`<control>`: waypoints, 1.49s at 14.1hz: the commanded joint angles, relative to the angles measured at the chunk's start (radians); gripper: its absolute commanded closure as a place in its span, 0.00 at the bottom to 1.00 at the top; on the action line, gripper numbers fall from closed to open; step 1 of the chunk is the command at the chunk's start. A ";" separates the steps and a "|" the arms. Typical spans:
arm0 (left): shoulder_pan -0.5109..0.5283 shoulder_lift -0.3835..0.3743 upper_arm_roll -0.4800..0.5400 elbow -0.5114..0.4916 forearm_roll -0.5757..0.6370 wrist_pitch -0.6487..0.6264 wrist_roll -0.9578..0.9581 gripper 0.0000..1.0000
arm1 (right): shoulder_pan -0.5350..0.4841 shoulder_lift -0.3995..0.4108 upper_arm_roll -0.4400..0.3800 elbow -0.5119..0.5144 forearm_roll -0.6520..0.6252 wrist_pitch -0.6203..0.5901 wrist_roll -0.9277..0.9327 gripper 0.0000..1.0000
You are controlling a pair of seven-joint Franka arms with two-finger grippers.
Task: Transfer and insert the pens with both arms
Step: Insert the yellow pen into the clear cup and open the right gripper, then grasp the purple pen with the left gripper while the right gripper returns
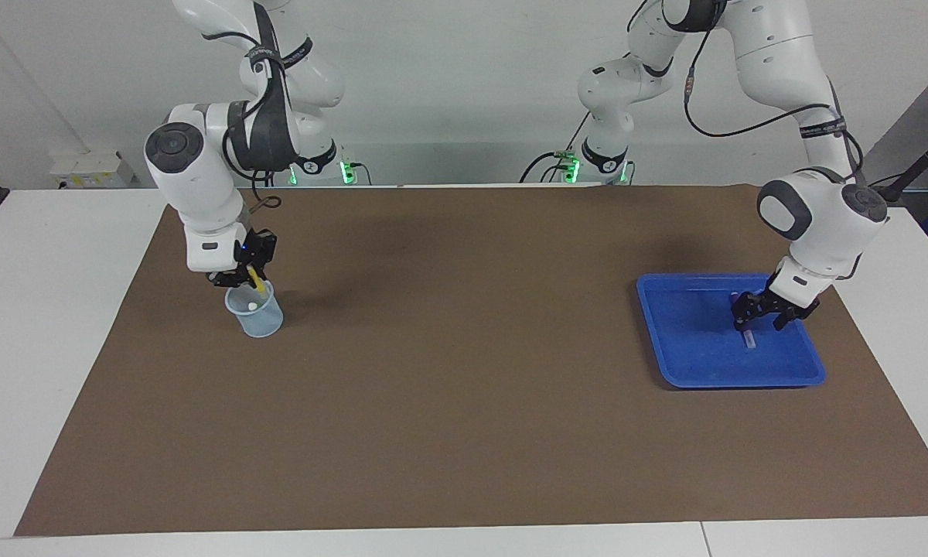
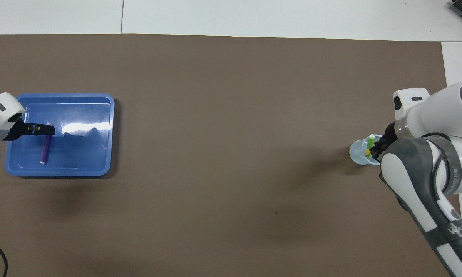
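The blue tray [image 2: 100, 169] looks like glossy plastic, throwing back glare. The brown mat [image 2: 231, 115] is matt. The cup [image 1: 267, 321] is translucent plastic

White table [image 1: 62, 325] covered by large brown mat [image 1: 464, 402]. On mat: shallow blue plastic tray [image 1: 692, 371] right of frame centre, small translucent plastic cup [image 1: 259, 319] left.

Brown mat [image 1: 464, 387] bare between cup [image 1: 255, 313] and blue tray [image 1: 696, 363]; free passage.
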 commanded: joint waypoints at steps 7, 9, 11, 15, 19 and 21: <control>0.007 0.028 -0.005 -0.014 0.022 0.059 0.001 0.41 | 0.005 -0.028 0.019 0.032 0.026 0.004 0.040 0.00; 0.007 0.028 -0.005 -0.014 0.022 0.059 -0.004 0.58 | 0.023 -0.033 0.031 0.035 0.096 0.000 0.095 0.00; 0.007 0.028 -0.005 -0.017 0.022 0.059 -0.007 0.88 | 0.037 -0.033 0.033 0.039 0.168 -0.008 0.164 0.00; 0.000 0.028 -0.003 -0.019 0.022 0.056 -0.015 1.00 | 0.058 -0.035 0.047 0.046 0.262 -0.020 0.310 0.00; -0.012 0.028 -0.003 0.050 0.020 -0.059 -0.074 1.00 | 0.061 -0.038 0.054 0.044 0.338 -0.028 0.431 0.00; -0.030 0.018 -0.005 0.117 0.020 -0.186 -0.142 1.00 | 0.080 -0.039 0.054 0.044 0.360 -0.028 0.483 0.00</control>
